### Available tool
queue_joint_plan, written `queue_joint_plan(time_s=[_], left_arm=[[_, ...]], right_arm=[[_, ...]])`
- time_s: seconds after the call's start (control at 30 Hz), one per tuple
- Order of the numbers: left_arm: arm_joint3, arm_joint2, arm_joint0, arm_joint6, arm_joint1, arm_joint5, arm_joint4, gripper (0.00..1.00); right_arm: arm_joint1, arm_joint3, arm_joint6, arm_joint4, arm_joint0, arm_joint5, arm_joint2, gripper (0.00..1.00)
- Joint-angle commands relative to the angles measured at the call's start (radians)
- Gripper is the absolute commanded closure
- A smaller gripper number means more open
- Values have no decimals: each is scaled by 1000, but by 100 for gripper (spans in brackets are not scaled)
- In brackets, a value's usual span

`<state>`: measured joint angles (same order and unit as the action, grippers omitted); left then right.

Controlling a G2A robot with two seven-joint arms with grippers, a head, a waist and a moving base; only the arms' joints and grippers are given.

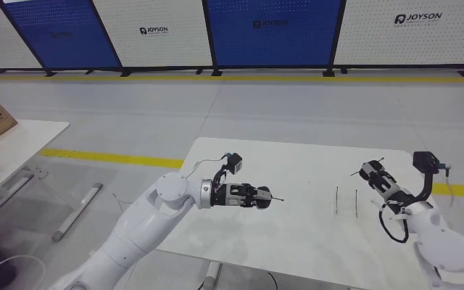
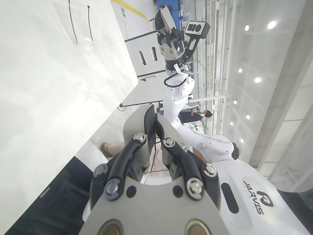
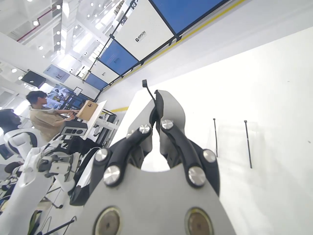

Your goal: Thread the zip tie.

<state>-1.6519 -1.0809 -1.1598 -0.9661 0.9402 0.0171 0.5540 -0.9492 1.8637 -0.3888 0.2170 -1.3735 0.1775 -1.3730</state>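
My left gripper (image 1: 265, 196) hovers over the middle of the white table (image 1: 304, 239), shut on a thin black zip tie (image 1: 277, 199) whose end pokes out to the right. In the left wrist view its fingers (image 2: 149, 121) are pressed together. My right gripper (image 1: 371, 172) hangs over the table's right part, shut on a second black zip tie (image 3: 147, 89); the head of that tie sticks out past the fingertips (image 3: 160, 103). The two grippers are well apart. Between them, two more zip ties (image 1: 337, 199) (image 1: 357, 203) lie side by side on the table.
The lying zip ties (image 3: 216, 134) (image 3: 248, 144) seem to rest on a clear sheet (image 2: 66, 18). The table's near edge (image 1: 290, 272) runs below both arms. A second white table (image 1: 29, 141) stands far left.
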Motion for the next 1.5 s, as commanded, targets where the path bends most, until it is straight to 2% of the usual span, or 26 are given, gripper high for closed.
queue_joint_plan(time_s=[0.0, 0.47, 0.5, 0.57, 0.63, 0.73, 0.8, 0.9, 1.27, 1.47], left_arm=[[0, 0, 0, 0, 0, 0, 0, 100], [0, 0, 0, 0, 0, 0, 0, 100], [1, 0, -1, 9, 0, 1, -2, 100], [-3, -1, -5, 66, 2, 12, -20, 100], [-12, -7, -5, 139, 1, 34, -100, 100], [-17, -10, -6, 172, 3, 40, -108, 100], [-13, -8, -2, 160, 2, 31, -121, 100], [4, -9, 8, 124, 1, 23, -118, 100], [4, -9, 8, 124, 1, 23, -118, 100], [4, -9, 8, 124, 1, 23, -118, 100]], right_arm=[[0, 0, 0, 0, 0, 0, 0, 100], [0, 0, 0, 0, 0, 0, 0, 100], [0, 0, 0, 0, 0, 0, 0, 100], [-5, 11, 25, -30, -11, -22, 2, 100], [-10, 32, 76, -24, -27, -35, 13, 100], [-20, 64, 161, -27, -55, -57, 41, 100], [-27, 75, 209, -27, -74, -73, 60, 100], [-32, 74, 228, -21, -81, -78, 77, 100], [-34, 74, 243, 3, -84, -82, 85, 100], [-67, 77, 390, 49, -83, -109, 224, 100]])
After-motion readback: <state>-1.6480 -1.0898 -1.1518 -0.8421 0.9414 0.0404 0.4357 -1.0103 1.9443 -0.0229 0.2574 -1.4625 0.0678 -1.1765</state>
